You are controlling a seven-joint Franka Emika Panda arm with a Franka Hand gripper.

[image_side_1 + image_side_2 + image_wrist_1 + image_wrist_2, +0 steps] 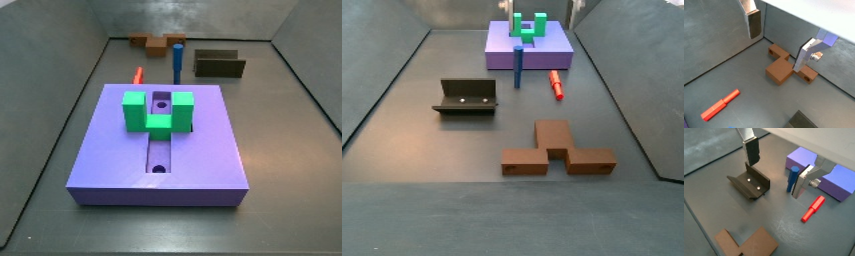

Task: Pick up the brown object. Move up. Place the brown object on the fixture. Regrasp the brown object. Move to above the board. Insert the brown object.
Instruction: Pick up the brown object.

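Tool (777, 42) status: fingers spread, empty, above the floor. You find the brown object (556, 152) flat on the floor near one wall, a T-like block, apart from the fixture (466, 96). Expect it rigid and light; grip across a narrow arm. Fixture holds the green U-shaped block.

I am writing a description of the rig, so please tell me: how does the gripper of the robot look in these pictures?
The two fingers of the gripper and part of its white body show, in both wrist views. Each finger is a flat silver metal plate with a dark pad on its inner face. One finger carries a small silver bolt at its side. No cables or markings are visible, and the arm itself is out of view.
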